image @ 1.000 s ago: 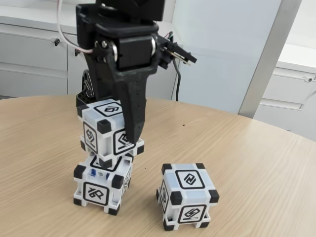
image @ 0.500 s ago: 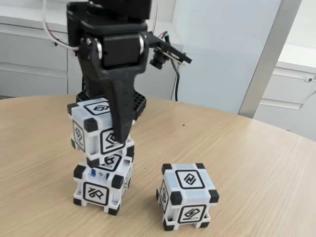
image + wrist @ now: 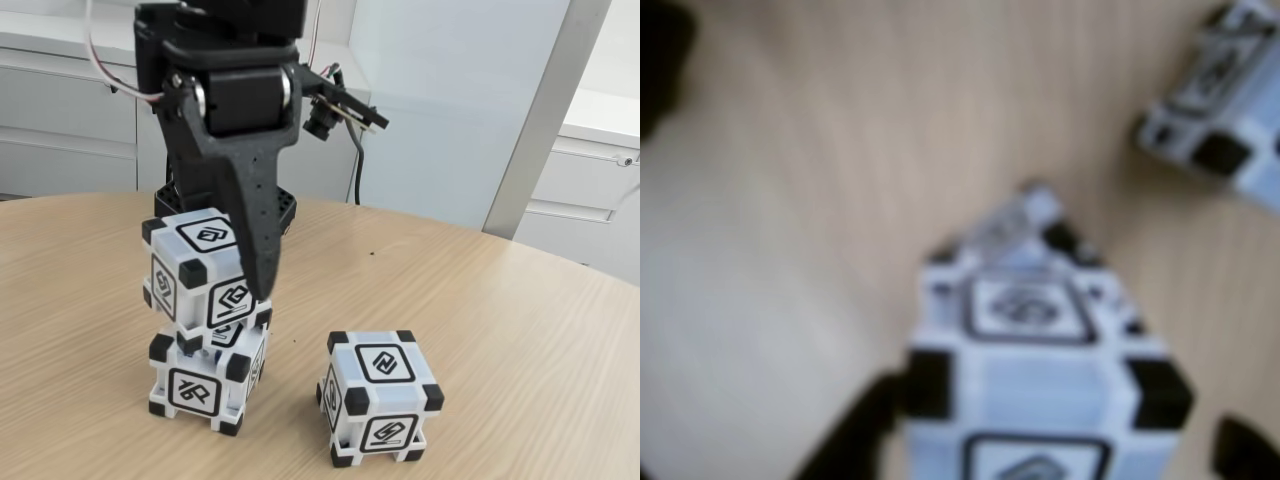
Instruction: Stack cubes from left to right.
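In the fixed view my black gripper (image 3: 215, 282) is open around a white cube (image 3: 200, 268) with black corners. This cube sits slightly tilted on top of a second cube (image 3: 205, 378) standing on the table, and the two appear to touch. One finger (image 3: 255, 235) crosses the upper cube's right face; the other finger is hidden behind it. A third cube (image 3: 380, 395) stands alone on the table to the right. The blurred wrist view shows the upper cube (image 3: 1040, 375) between my gripper's (image 3: 1040, 455) fingers, and the lone cube (image 3: 1220, 95) at top right.
The round wooden table (image 3: 500, 330) has open surface to the right and behind the cubes. White cabinets (image 3: 70, 110) and a slanted grey post (image 3: 545, 110) stand beyond the table. The arm's black base (image 3: 280, 208) is behind the stack.
The gripper first shifted left with the held cube, then released it; the cube now rests on the bottom cube instead of hovering above it. The other two cubes have not moved.
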{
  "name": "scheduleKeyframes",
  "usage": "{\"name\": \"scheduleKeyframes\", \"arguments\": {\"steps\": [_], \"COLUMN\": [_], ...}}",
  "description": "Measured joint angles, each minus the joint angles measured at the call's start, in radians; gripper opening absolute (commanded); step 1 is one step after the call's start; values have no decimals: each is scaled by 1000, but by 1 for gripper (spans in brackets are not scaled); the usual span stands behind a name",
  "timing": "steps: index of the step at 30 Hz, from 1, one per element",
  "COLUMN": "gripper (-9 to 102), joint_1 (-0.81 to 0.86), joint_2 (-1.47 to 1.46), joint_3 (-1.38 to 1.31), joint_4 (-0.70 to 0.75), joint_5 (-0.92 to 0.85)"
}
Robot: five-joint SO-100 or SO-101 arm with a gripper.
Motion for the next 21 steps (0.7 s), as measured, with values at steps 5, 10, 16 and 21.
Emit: {"name": "scheduleKeyframes", "arguments": {"steps": [5,10,16,21], "gripper": [38,38,38,37], "joint_1": [-2,-3,-5,-9], "joint_2": [0,37,273,474], "joint_3": [0,0,3,3], "joint_4": [11,17,17,34], "joint_5": [-18,-25,-14,12]}}
